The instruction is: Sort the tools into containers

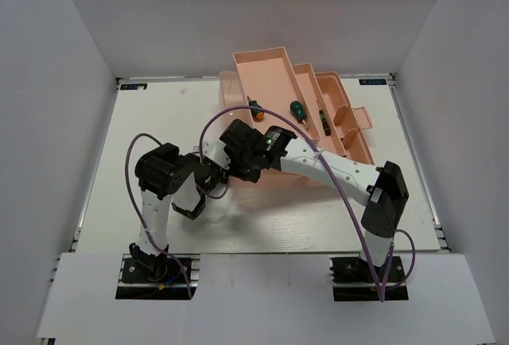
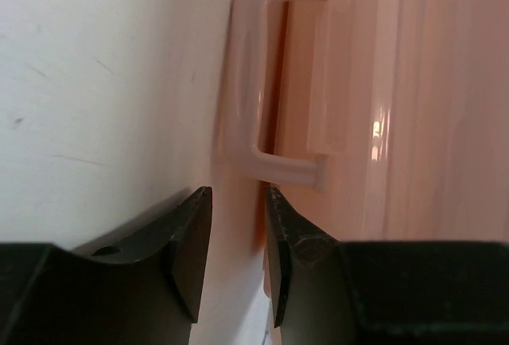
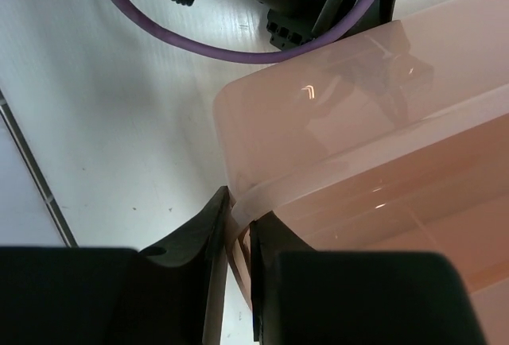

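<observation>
The peach-pink toolbox (image 1: pixel 266 71) stands open at the back middle, its trays fanned out to the right. Inside lie a stubby green-handled screwdriver (image 1: pixel 255 110), a second one (image 1: pixel 297 109) and a thin black-and-green screwdriver (image 1: pixel 324 121). My right gripper (image 1: pixel 231 143) (image 3: pixel 240 206) is shut on the rim of the toolbox (image 3: pixel 358 146) at its near left corner. My left gripper (image 1: pixel 216 180) (image 2: pixel 238 194) is beside it. Its jaws stand a little apart, beside the peach wall just short of the moulded handle (image 2: pixel 242 83), without clear contact. Other tools are hidden.
A purple cable (image 1: pixel 238 110) arcs over the toolbox's near side from the right arm, and another (image 3: pixel 199 39) runs across the right wrist view. White walls close the table (image 1: pixel 159 122) on the left, right and back. Both arms crowd the toolbox's near left corner.
</observation>
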Robot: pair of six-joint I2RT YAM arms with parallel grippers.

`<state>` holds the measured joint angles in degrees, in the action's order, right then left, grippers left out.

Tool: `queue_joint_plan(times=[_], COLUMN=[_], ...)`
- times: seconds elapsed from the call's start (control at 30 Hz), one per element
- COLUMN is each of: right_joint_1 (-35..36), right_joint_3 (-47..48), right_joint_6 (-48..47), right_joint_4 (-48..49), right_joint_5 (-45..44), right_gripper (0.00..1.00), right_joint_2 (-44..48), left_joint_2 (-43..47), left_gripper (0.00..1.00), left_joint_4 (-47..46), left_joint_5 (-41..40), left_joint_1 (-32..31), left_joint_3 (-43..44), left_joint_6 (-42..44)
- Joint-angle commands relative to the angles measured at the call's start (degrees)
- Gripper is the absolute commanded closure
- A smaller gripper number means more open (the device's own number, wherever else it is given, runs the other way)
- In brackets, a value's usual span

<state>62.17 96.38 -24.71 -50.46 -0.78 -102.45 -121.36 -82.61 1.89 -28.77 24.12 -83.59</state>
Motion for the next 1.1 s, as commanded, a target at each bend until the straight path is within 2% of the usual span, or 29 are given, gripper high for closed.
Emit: queue_joint_plan(times=[0.0, 0.07, 0.1, 0.13, 0.23, 0.27, 0.3, 0.43, 0.63, 1.07], right_joint_1=[-0.47, -0.56, -0.56, -0.39, -0.47, -0.65, -0.21, 0.06, 1.19, 4.88], right_joint_3=[2.06, 1.62, 1.79, 1.8, 2.14, 2.41, 3.89, 6.45, 4.62, -1.2], right_joint_6=[3.0, 2.91, 2.22, 2.21, 1.51, 1.16, 0.28, -0.87, -1.92, 15.82], right_joint_4=[3.88, 3.44, 2.91, 2.47, 0.54, 0.01, -2.78, -5.87, -3.43, 5.64], right_joint_5=[-0.19, 0.16, 0.16, 0.07, 2.18, 3.05, 3.93, 5.08, -1.22, -13.37], right_gripper=[1.0, 1.0, 0.92, 0.62, 0.34, 0.13, 0.09, 0.09, 0.09, 0.09], right_joint_2=[5.16, 5.16, 4.81, 4.81, 5.16, 5.25, 5.07, 5.33, 7.27, 0.68], left_joint_2=[-2.92, -2.92, -2.31, -1.52, 0.5, 0.51, 1.29, 1.83, 2.36, 1.21], left_gripper=[0.57, 0.57, 0.57, 0.57, 0.57, 0.57, 0.57, 0.57, 0.57, 0.57], left_joint_4=[-21.37, -21.37, -21.37, -20.67, -18.65, -18.03, -17.42, -16.88, -15.22, -14.69], left_joint_5=[4.52, 5.22, 5.75, 6.28, 6.81, 6.81, 6.81, 7.34, 7.34, 7.87], left_joint_1=[0.47, 0.47, 1.17, 1.18, 2.49, 2.5, 2.5, 3.02, 3.02, 2.5], left_joint_3=[0.75, 1.28, 1.28, 1.28, 1.28, 1.28, 1.28, 1.81, 2.34, 7.69], left_joint_6=[-0.43, -0.43, 0.09, 0.1, 0.7, 0.71, 0.71, 0.71, 0.71, 0.19])
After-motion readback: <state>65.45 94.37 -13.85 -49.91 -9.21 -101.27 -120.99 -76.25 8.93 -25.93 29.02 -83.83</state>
